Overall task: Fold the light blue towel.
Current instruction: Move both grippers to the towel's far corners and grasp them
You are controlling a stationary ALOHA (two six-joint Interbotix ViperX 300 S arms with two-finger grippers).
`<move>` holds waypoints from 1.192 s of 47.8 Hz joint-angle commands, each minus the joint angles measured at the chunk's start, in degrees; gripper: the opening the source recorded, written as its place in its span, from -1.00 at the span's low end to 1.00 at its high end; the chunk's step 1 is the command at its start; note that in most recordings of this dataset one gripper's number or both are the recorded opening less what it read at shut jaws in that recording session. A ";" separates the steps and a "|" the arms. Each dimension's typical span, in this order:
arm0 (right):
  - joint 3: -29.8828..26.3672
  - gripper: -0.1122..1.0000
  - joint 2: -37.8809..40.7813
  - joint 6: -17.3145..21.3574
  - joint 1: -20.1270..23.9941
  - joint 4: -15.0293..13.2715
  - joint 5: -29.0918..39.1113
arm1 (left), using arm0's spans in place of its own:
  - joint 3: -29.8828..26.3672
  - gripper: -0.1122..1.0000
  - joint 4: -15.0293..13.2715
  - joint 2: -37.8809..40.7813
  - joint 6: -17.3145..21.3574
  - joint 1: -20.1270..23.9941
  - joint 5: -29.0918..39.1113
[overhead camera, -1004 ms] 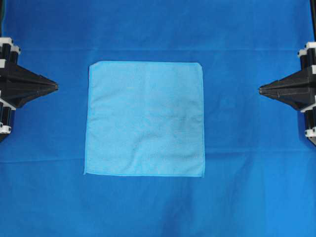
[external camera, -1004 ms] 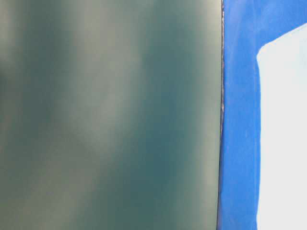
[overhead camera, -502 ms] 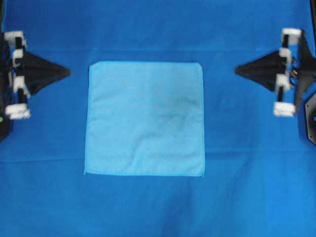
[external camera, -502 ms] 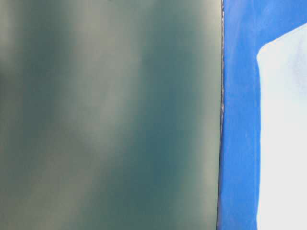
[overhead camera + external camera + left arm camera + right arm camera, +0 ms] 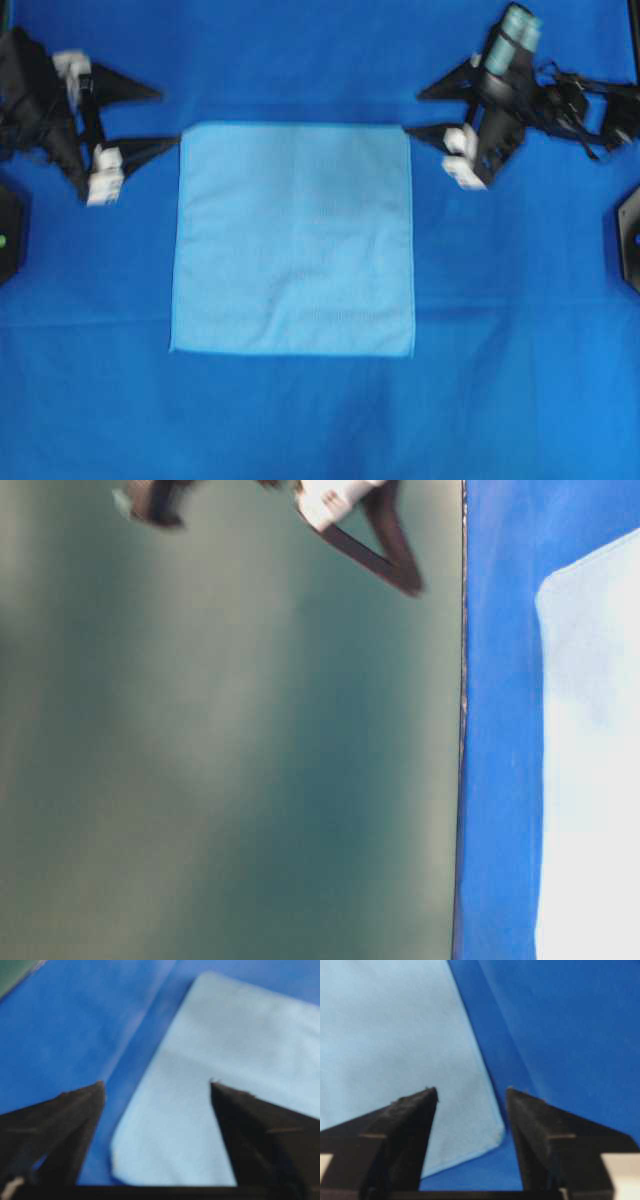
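We hold the left claw point(image 5: 165, 120) and right claw point(image 5: 425, 112) wide at the light blue towel's point(image 5: 293, 238) two upper corners, each corner still beyond its prongs.

One light blue towel point(image 5: 293, 238) is seen at the centre of the frame. One darker blue table covering point(image 5: 300, 420) is counted beneath it. Two grippers are counted: the left gripper point(image 5: 168, 118) at upper left and the right gripper point(image 5: 414, 113) at upper right, two black fingers point(image 5: 60, 1125) each.

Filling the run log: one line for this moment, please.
towel: flat, unfolded | left gripper: open, top-left corner | right gripper: open, top-right corner
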 commanded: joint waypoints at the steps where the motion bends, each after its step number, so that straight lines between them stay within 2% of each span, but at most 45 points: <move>1: -2.72 0.23 4.22 -0.18 -1.41 -0.18 -0.26 | -0.26 0.74 -0.09 4.48 -0.09 1.49 -4.04; 8: -4.31 0.23 9.58 -0.26 -2.81 -0.53 -0.44 | -1.23 0.75 -0.09 14.06 -0.09 3.16 -8.79; 18: -5.89 0.23 14.50 -0.35 -2.99 -0.70 -0.62 | -4.13 0.75 -0.09 25.49 -0.09 4.13 -10.46; 25: -6.33 0.22 16.88 -0.18 -2.99 -0.70 -0.70 | -5.45 0.73 -0.09 29.44 -0.09 4.66 -10.46; 32: -6.59 0.18 18.02 -0.18 -2.90 -0.79 -0.70 | -5.45 0.68 -0.09 30.15 -0.09 4.83 -10.11; 35: -6.50 0.11 18.11 -0.26 -2.72 -0.79 -0.62 | -5.36 0.54 -0.09 30.15 -0.09 4.83 -9.58; 37: -6.59 0.00 18.11 -0.26 -2.72 -0.79 -0.53 | -5.36 0.36 -0.09 30.15 -0.09 4.83 -9.05; 44: -6.50 -0.72 18.11 -0.35 -2.55 -0.79 -0.35 | -5.63 -0.41 -0.09 30.23 0.35 4.57 -6.94; 47: -6.42 -0.77 18.02 -0.26 -2.37 -0.70 -0.35 | -5.71 -0.70 -0.09 30.23 0.62 4.31 -6.94; 49: -6.33 -0.78 18.11 -0.26 -2.20 -0.70 -0.35 | -5.71 -0.78 -0.09 30.23 0.62 4.13 -6.94; 57: -6.42 -0.77 18.02 -0.18 -1.93 -0.70 -0.26 | -5.98 -0.78 -0.09 30.06 0.62 4.04 -6.86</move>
